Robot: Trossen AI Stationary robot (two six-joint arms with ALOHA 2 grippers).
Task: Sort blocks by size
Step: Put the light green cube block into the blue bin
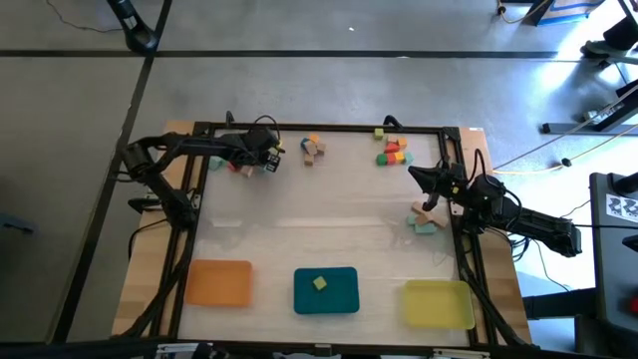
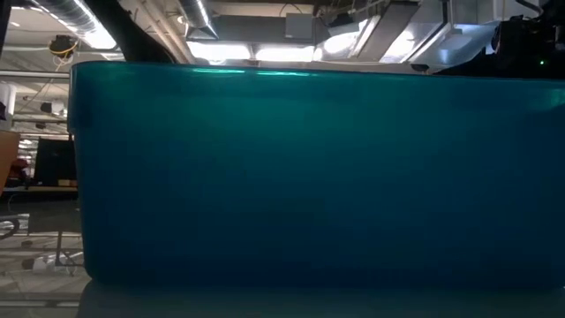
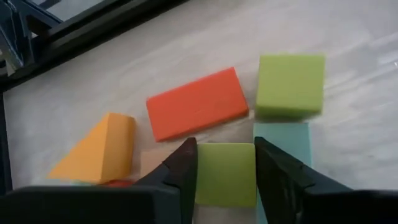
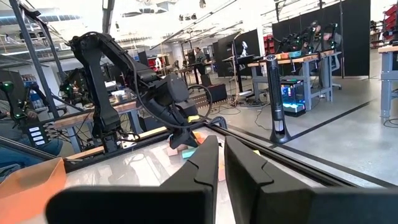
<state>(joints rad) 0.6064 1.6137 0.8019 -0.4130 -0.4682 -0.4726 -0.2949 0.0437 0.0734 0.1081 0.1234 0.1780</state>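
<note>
On the table [image 1: 329,224], left gripper [image 3: 225,177] jaws flank a green block [image 3: 225,173].

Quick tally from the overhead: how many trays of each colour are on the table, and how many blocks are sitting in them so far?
Orange tray: 1
Teal tray: 1
Yellow tray: 1
Blocks in trays: 1, a yellow-green block on the teal tray
Total: 3 trays, 1 block in them

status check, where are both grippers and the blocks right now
Left gripper down at far-left pile, fingers either side of a green block. Right gripper shut, empty, waiting at right edge. Orange block and mint block crowd it.
</note>
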